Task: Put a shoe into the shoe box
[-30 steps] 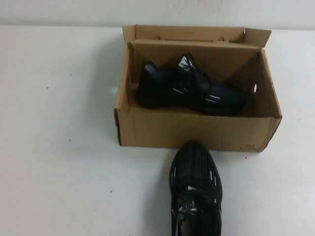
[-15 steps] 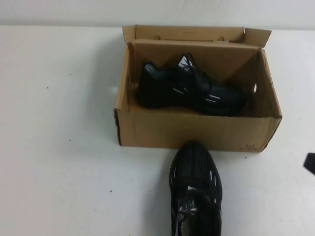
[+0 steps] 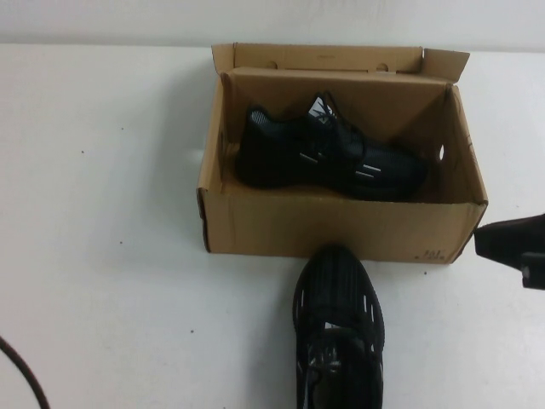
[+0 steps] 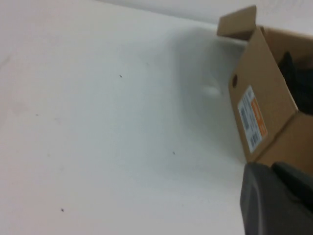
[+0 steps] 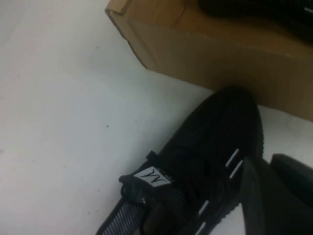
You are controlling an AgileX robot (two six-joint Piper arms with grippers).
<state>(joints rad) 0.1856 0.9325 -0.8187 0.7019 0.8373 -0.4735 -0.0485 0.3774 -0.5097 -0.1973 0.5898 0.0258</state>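
Observation:
A brown cardboard shoe box stands open at the table's far middle, its lid flap folded back. One black sneaker lies on its side inside it. A second black sneaker stands on the table in front of the box, its toe against the front wall; it also shows in the right wrist view. My right gripper reaches in from the right edge, level with the box's near right corner and to the right of the loose shoe. My left gripper shows only in the left wrist view, left of the box's labelled end wall.
A black cable curves in at the near left corner of the white table. A pale wall runs behind the box.
My right gripper has come into the high view from the right edge and moved left. A cable has appeared at the near left corner. Box and shoes have not moved.

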